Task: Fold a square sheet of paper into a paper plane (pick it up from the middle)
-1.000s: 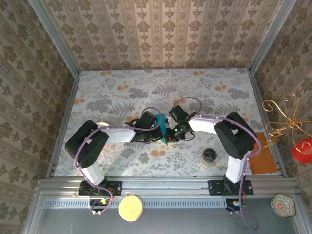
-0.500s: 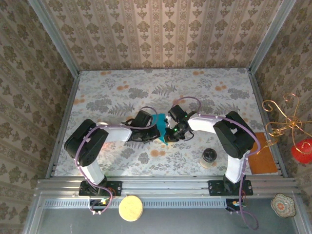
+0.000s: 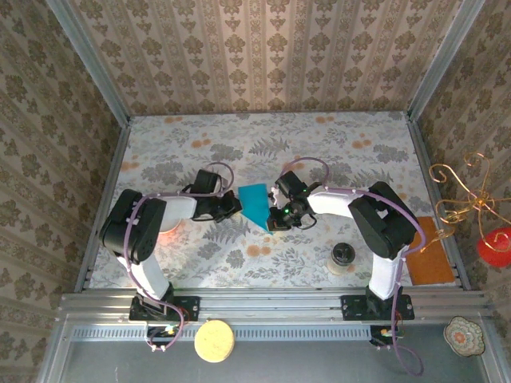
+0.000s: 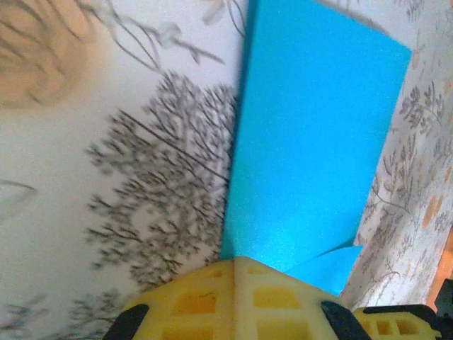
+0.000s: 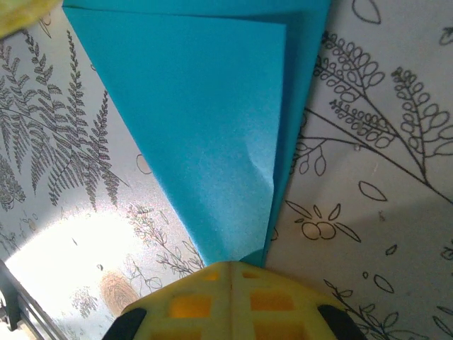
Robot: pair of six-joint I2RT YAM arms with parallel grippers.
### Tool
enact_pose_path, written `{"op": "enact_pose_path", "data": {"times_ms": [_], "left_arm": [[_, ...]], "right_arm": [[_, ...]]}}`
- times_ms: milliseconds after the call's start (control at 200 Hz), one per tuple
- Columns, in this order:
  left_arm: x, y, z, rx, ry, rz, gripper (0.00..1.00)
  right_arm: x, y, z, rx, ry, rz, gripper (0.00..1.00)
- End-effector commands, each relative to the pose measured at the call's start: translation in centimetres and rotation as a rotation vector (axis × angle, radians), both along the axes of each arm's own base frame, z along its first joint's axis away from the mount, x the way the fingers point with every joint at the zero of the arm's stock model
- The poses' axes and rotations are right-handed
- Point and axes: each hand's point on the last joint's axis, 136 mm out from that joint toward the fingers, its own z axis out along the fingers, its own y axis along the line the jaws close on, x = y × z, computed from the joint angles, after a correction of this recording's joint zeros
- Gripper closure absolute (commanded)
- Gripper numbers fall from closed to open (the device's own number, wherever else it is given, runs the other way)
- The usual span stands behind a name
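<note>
Now you are seeing the blue paper (image 3: 255, 201) lying partly folded on the surface (image 3: 335, 159). The left gripper (image 3: 233, 206) and right gripper (image 3: 274, 219) are both staying pressed together, tips touching the paper's opposite edges. A small jar (image 3: 343, 257) is standing nearby, contents unclear.

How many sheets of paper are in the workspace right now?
2. The teal-blue paper, partly folded, lies mid-table; an orange-brown sheet lies flat at the table's right edge. Others could be hidden under the arms.
</note>
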Motion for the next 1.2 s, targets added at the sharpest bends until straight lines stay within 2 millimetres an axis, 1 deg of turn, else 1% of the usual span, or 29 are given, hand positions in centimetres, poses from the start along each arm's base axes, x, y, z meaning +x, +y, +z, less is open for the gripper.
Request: {"op": "enact_pose_path", "data": {"times_ms": [0, 65, 140, 245, 330, 380, 445, 510, 525, 555, 650, 740, 925, 1035, 1195], "left_arm": [[1.3, 3.0, -1.1, 0.138, -0.014, 0.044, 0.95], [1.8, 3.1, 0.2, 0.147, -0.039, 0.038, 0.94], [2.1, 3.4, 1.8, 0.158, -0.067, 0.037, 0.93], [1.8, 3.3, 4.0, 0.145, -0.103, 0.045, 0.92], [1.1, 3.1, 5.0, 0.126, -0.118, 0.068, 0.87], [0.4, 2.9, 5.5, 0.113, -0.124, 0.084, 0.82], [-0.4, 2.4, 5.8, 0.079, -0.13, 0.108, 0.75], [-0.8, 2.2, 6.0, 0.043, -0.128, 0.135, 0.66], [-1.5, 1.4, 6.0, 0.034, -0.127, 0.113, 0.64], [-1.9, 1.0, 5.9, 0.023, -0.122, 0.111, 0.6], [-2.6, 0.0, 6.0, -0.023, -0.119, 0.101, 0.55], [-3.1, -0.8, 5.6, -0.061, -0.1, 0.094, 0.51], [-3.3, -2.2, 4.3, -0.131, -0.033, 0.091, 0.47], [-3.0, -3.2, 3.8, -0.172, -0.009, 0.073, 0.47], [-2.6, -3.7, 2.9, -0.169, 0.022, 0.065, 0.48]], "right_arm": [[-3.3, -6.1, -5.3, -0.275, 0.14, -0.067, 0.99], [-2.8, -5.3, -4.3, -0.234, 0.123, -0.062, 0.97], [-2.1, -4.4, -2.7, -0.18, 0.088, -0.05, 0.96], [-0.7, -2.3, 0.7, -0.055, 0.007, -0.03, 0.9], [0.4, -0.3, 3.8, 0.065, -0.05, -0.036, 0.83], [1.1, 0.3, 5.0, 0.111, -0.073, -0.055, 0.79], [1.8, 0.9, 5.9, 0.145, -0.097, -0.086, 0.72], [2.7, 0.8, 5.9, 0.133, -0.106, -0.128, 0.66], [2.9, 0.7, 5.7, 0.123, -0.107, -0.14, 0.65], [3.2, 0.5, 5.3, 0.103, -0.101, -0.162, 0.64], [3.9, 0.6, 4.5, 0.088, -0.087, -0.189, 0.63], [4.4, 0.9, 3.9, 0.09, -0.08, -0.204, 0.63], [4.9, 0.7, 2.7, 0.052, -0.068, -0.224, 0.62], [5.1, 0.4, 2.0, 0.032, -0.064, -0.249, 0.62], [5.0, -0.1, 1.0, 0.011, -0.05, -0.287, 0.63]]}}
